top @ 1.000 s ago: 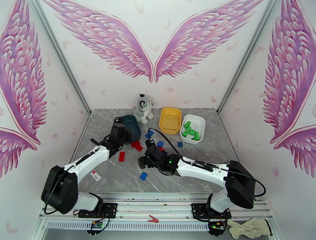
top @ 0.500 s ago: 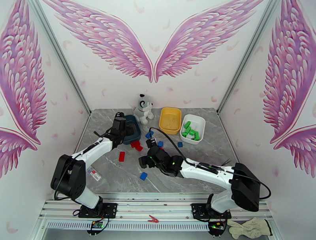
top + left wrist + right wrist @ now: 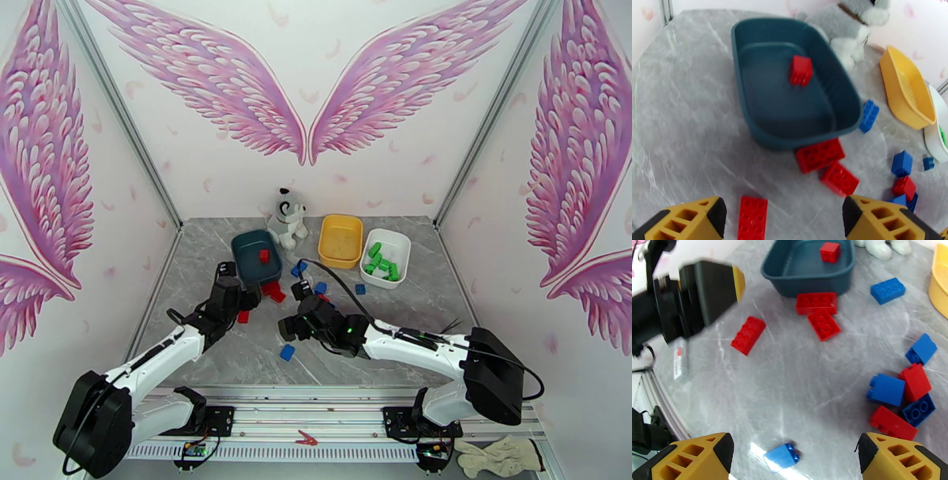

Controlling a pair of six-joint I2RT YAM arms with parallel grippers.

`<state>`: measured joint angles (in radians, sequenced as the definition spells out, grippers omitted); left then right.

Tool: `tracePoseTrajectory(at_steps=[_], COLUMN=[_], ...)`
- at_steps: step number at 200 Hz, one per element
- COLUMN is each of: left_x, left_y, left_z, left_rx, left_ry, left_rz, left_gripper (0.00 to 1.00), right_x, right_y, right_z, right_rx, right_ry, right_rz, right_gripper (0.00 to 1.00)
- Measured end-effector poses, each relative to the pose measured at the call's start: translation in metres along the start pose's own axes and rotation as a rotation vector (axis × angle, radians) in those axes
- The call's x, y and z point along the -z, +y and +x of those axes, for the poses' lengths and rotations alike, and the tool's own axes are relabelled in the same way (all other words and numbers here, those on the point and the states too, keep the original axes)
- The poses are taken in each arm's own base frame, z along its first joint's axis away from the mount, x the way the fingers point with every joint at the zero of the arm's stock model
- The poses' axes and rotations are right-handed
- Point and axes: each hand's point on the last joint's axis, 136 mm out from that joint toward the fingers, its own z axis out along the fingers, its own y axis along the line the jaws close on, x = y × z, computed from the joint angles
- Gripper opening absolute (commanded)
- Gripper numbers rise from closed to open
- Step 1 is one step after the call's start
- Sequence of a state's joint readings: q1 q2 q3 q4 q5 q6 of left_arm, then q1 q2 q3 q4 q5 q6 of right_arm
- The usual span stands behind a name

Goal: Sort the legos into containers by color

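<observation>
Resting in the dark teal tub [image 3: 782, 142], one red brick [image 3: 801, 70] is spotted; red and blue bricks [image 3: 817, 303] are scattered across the bench [image 3: 691, 138] nearby. The left end effector [image 3: 782, 215] and the right end effector [image 3: 794, 449] are spread wide, nothing gripped.

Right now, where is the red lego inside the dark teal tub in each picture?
Top external: the red lego sits left of centre, midway down the picture.
Left wrist: the red lego is upper middle, toward the tub's far end.
Right wrist: the red lego is at the top edge, right of centre.
Shared landmark: the dark teal tub holding it.
</observation>
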<state>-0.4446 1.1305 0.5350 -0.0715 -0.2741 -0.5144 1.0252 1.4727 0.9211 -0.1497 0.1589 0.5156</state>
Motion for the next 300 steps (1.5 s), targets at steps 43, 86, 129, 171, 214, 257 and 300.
tracePoseTrajectory(at_steps=[43, 86, 129, 171, 214, 257, 300], left_x=[0.001, -0.019, -0.042, -0.052, -0.057, -0.052, -0.027], left_y=[0.011, 0.021, 0.033, 0.035, 0.035, 0.017, -0.015], left_z=[0.032, 0.059, 0.089, 0.083, 0.079, 0.075, 0.039], left_rx=[-0.008, -0.029, -0.071, -0.087, -0.087, -0.081, -0.043], left_ry=[0.040, 0.116, 0.211, 0.182, 0.153, 0.156, 0.084], left_rz=[-0.022, -0.080, -0.153, -0.199, -0.212, -0.127, 0.025], left_gripper=[0.80, 0.76, 0.69, 0.63, 0.44, 0.32, 0.32], right_x=[-0.013, -0.024, -0.036, -0.037, -0.037, -0.043, -0.049], right_y=[0.009, 0.016, 0.014, 0.015, 0.015, 0.014, 0.013], right_z=[0.012, 0.021, 0.036, 0.039, 0.039, 0.041, 0.031], right_rx=[-0.003, -0.004, -0.005, -0.004, -0.004, -0.005, -0.006], right_ry=[0.022, 0.047, 0.095, 0.106, 0.108, 0.122, 0.103], right_rz=[-0.066, -0.109, -0.109, -0.115, -0.114, -0.099, -0.068], right_gripper=[0.84, 0.79, 0.73, 0.69, 0.68, 0.70, 0.74])
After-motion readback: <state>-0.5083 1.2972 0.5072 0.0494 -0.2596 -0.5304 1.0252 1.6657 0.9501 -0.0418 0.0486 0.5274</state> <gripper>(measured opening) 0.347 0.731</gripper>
